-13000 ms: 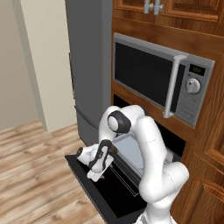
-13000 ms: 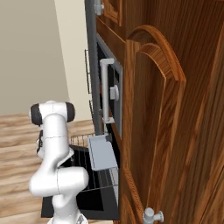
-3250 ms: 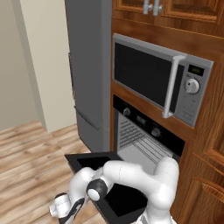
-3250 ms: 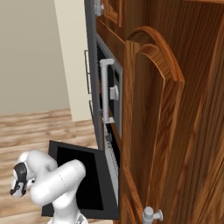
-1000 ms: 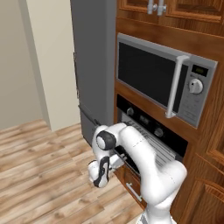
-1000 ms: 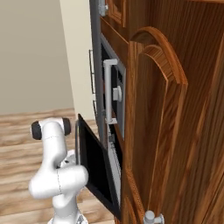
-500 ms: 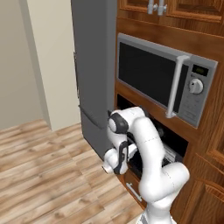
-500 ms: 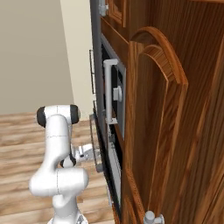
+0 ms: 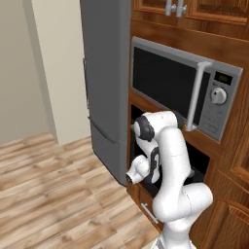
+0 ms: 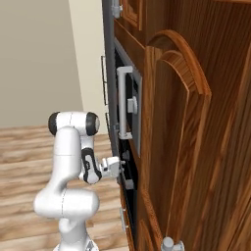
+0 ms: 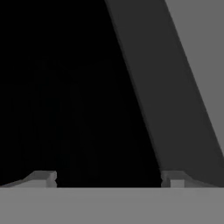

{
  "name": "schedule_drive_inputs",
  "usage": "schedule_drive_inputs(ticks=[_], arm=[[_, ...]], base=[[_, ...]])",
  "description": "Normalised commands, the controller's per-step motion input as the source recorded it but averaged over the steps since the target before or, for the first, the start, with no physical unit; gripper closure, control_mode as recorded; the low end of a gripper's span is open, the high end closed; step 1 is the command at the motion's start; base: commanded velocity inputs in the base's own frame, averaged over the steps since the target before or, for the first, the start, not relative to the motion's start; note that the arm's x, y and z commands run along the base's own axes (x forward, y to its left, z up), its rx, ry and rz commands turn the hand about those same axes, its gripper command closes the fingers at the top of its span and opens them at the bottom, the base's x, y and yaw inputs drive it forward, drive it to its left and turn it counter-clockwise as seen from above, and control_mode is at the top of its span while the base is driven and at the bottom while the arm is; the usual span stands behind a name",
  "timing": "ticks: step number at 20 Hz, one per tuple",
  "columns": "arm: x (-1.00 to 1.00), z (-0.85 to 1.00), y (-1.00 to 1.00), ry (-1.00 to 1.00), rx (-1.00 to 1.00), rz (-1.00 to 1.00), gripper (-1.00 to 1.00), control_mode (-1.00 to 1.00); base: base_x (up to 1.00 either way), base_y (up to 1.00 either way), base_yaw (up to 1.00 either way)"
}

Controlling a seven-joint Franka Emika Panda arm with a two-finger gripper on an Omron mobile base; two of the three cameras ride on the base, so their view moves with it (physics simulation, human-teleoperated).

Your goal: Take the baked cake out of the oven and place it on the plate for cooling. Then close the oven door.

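Note:
The oven sits under the microwave, and its black oven door stands upright against the oven front. My gripper points straight at the door, right up against it. In the hand view the door's dark glass is very near, and the gripper is open with nothing between its fingertips. The baked cake and the plate are out of view.
A silver-framed microwave hangs above the oven. A tall grey fridge stands to the left of it. Brown wooden cabinets surround the oven, with a drawer handle below. Wooden floor lies open to the left.
The oven door has swung up from fully open to upright against the oven. My hand has followed it in toward the oven front, staying open.

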Motion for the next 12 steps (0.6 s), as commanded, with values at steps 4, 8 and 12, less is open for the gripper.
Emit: schedule_drive_inputs(ticks=[4,8,12], arm=[[0.47,0.00,-0.78,0.19,0.08,0.05,-1.00,-1.00],[0.48,0.00,-0.77,0.20,0.08,0.04,-1.00,-1.00],[0.44,0.00,-0.69,0.17,0.06,0.04,-1.00,-1.00]], base=[[0.00,0.00,0.00],[0.00,0.00,0.00],[0.00,0.00,0.00]])
